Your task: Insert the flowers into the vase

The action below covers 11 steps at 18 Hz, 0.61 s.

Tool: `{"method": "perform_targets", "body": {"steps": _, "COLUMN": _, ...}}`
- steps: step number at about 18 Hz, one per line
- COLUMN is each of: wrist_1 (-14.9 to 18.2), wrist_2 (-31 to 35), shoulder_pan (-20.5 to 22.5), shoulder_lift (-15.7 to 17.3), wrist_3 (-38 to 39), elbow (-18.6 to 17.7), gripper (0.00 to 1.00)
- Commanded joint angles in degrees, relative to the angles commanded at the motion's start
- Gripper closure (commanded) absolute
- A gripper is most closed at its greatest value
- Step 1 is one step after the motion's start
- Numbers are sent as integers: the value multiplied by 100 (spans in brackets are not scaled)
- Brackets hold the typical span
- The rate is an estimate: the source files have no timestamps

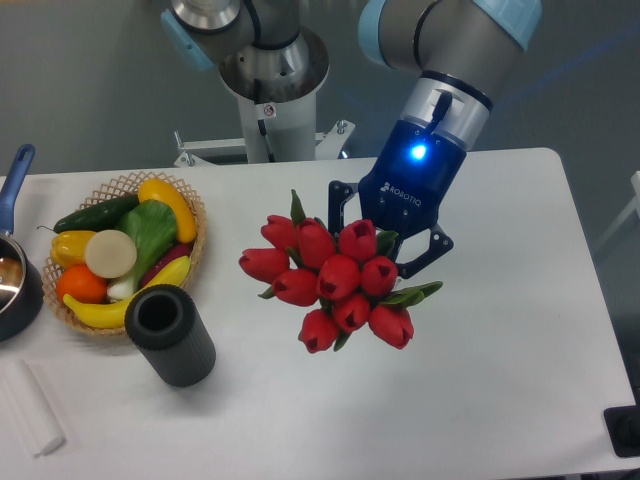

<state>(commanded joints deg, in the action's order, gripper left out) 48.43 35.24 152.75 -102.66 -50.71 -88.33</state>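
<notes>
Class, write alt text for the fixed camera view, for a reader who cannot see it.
A blue robot tool holds a bunch of red artificial tulips above a white table, to the right of a matte black cylindrical vase standing empty. Left of the vase sits a wicker basket of toy fruit and vegetables, beside a dark pot with a blue handle.

A white tabletop (500, 400) carries a wicker basket (190, 215) at nine o'clock, filled with a banana (110, 310), an orange (80, 284), a cucumber (95, 212), yellow peppers and a leafy green. A dark pot (15, 290) with a blue handle (14, 175) sits at the nine o'clock edge. A white block (32, 410) lies at eight o'clock.
</notes>
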Motion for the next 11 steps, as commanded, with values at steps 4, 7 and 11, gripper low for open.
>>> {"method": "perform_targets", "body": {"steps": 4, "wrist_1": -44, "wrist_2": -9, "shoulder_pan": -18, "shoulder_lift": -9, "wrist_3": 9, "elbow": -17, "gripper": 64}}
{"method": "perform_targets", "body": {"steps": 7, "wrist_1": -70, "wrist_2": -9, "shoulder_pan": -26, "shoulder_lift": -9, "wrist_3": 9, "elbow": -44, "gripper": 64}}
{"method": "perform_targets", "body": {"steps": 11, "wrist_1": -79, "wrist_2": -9, "shoulder_pan": -35, "shoulder_lift": -44, "wrist_3": 9, "elbow": 9, "gripper": 64}}
